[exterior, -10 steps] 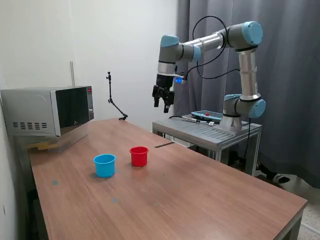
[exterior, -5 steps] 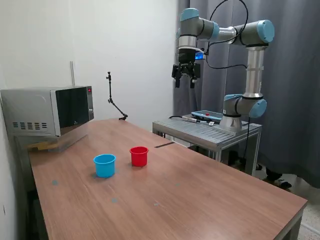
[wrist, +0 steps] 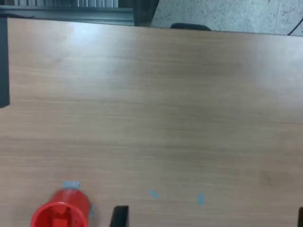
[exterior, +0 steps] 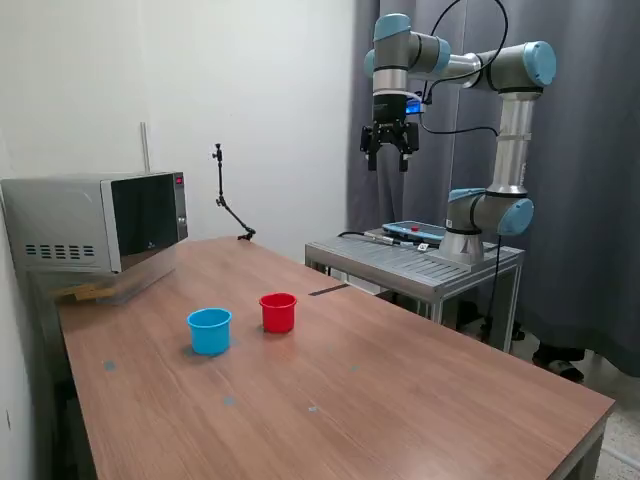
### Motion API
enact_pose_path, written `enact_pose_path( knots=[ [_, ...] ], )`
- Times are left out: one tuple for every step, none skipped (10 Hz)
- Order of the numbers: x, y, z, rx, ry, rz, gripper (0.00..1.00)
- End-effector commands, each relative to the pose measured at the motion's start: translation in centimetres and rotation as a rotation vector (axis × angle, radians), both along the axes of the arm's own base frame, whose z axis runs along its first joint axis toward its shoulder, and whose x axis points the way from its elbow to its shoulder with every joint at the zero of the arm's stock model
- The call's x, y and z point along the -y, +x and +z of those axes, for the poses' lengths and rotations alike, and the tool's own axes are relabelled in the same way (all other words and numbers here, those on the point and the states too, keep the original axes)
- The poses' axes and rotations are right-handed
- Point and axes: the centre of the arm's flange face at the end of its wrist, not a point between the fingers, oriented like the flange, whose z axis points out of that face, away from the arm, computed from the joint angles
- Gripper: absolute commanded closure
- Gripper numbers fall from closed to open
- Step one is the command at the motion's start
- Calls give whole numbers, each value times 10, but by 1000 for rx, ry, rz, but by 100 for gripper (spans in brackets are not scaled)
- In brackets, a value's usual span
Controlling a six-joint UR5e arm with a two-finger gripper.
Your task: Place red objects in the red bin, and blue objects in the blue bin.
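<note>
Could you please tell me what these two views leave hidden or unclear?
- Round light blue plastic cup: contents hidden by its wall in the exterior view; absent from the wrist view.
- Round red plastic cup: cut off by the wrist view's edge; a red shape shows inside.
- End effector: only its fingertips show in the wrist view.

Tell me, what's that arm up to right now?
Gripper high above the table, open, holding nothing. Red cup and blue cup side by side. Nothing in the way.

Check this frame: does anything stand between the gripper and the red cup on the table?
Nothing visible does. The gripper hangs high above the table, and only open air and bare table separate it from the red cup.
</note>
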Motion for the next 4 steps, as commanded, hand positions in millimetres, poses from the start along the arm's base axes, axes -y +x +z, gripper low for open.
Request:
enact_pose_path(
  knots=[
    [19,4,-1,-1,-37,81,0],
    [22,3,0,-7,-64,99,0],
    [23,4,0,-7,-66,102,0],
    [23,4,0,-7,-66,103,0]
  ],
)
